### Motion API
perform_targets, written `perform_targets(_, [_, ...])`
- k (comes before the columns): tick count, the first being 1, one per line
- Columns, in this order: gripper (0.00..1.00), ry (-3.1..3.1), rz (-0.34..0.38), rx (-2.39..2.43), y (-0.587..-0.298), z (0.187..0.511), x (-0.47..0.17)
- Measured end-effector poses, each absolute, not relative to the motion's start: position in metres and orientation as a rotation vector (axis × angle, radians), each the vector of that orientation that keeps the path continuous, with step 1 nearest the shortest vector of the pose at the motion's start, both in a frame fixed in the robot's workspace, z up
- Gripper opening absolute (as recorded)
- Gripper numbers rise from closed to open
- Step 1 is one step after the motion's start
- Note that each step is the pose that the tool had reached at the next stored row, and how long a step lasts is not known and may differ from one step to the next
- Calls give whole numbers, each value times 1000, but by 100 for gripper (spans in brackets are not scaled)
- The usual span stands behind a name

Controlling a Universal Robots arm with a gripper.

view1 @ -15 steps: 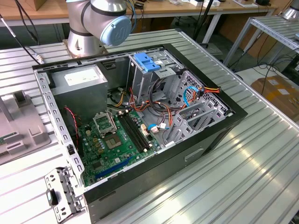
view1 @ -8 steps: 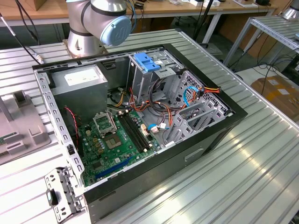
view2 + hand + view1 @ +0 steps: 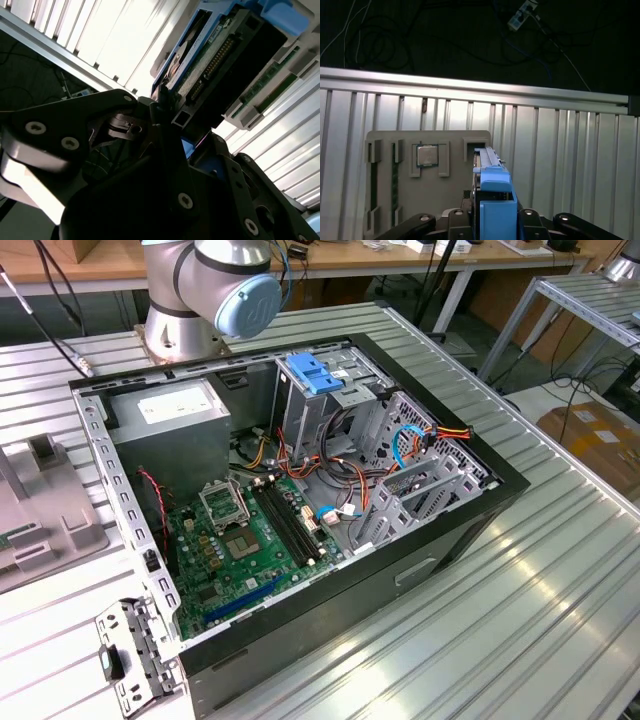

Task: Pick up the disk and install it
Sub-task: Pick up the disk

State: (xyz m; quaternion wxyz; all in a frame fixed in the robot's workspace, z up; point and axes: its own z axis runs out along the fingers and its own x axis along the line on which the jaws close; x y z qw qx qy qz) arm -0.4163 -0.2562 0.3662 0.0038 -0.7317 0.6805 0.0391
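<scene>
Blue-railed metal disk (image 3: 494, 205), likely stiff, heavy and shock-sensitive, hangs over the grey tray (image 3: 440, 200), gripper (image 3: 186, 131) pinching its flat sides.

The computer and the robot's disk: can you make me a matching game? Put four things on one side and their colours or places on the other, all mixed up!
Things:
1. the disk
2. the motherboard
3. the power supply box
4. the small square chip

Clues:
A. green, lying flat inside the open computer case
B. sitting in a pocket of the grey tray
C. grey with a white sticker, in a corner of the case
D. blue-edged, clamped in the gripper

Pairs: 1-D, 2-A, 3-C, 4-B
</scene>
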Motion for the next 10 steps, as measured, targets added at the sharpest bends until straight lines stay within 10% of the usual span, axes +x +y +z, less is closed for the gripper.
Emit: perform_targets(10, [37,2130,128,-2290,-256,377,-416])
